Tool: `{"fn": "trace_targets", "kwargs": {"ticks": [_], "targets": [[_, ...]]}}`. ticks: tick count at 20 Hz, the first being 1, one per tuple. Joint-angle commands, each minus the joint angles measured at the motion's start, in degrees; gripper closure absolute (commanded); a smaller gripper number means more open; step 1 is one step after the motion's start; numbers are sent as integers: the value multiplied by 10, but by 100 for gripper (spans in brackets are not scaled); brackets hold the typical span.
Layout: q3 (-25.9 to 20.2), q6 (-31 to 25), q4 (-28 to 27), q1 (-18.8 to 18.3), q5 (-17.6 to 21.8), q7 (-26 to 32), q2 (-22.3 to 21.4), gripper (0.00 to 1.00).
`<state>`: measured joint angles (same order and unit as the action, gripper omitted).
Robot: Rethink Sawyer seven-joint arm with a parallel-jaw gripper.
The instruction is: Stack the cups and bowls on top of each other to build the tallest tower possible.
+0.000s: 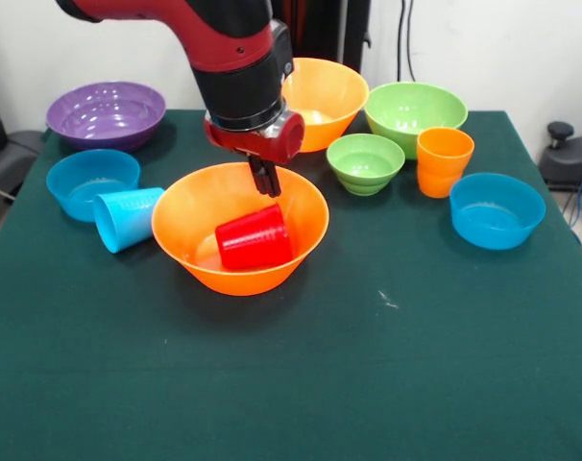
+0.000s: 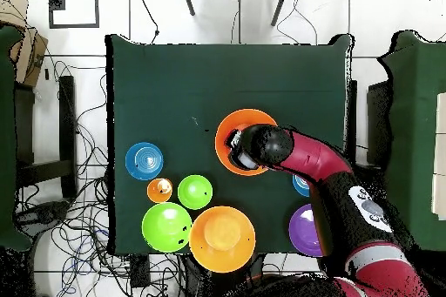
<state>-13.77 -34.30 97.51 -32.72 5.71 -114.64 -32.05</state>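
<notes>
My fingers hang nearly closed and empty, just above the red cup, which lies tipped inside the orange bowl. I'd open wide, drop lower, and grip its wall squarely.

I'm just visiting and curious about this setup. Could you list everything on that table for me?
Large orange bowls: two; one in the middle holding the red cup, one at the back.
Purple bowl: one, back corner.
Green bowls: two, large at the back, small in front of it.
Small blue bowls: two, on opposite sides.
Red cup: one, on its side.
Light blue cup: one, on its side beside the middle bowl.
Orange cup: one, standing.
Table: dark green cover.
Gripper: red and black arm, fingers together above the red cup.
</notes>
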Motion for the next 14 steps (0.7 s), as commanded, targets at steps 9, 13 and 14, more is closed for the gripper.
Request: {"fn": "trace_targets", "kwargs": {"ticks": [9, 13, 14], "targets": [[6, 26, -30, 25, 44, -3, -7, 0], [10, 36, -37, 27, 44, -7, 3, 0], [10, 40, -39, 26, 44, -5, 8, 0]]}}
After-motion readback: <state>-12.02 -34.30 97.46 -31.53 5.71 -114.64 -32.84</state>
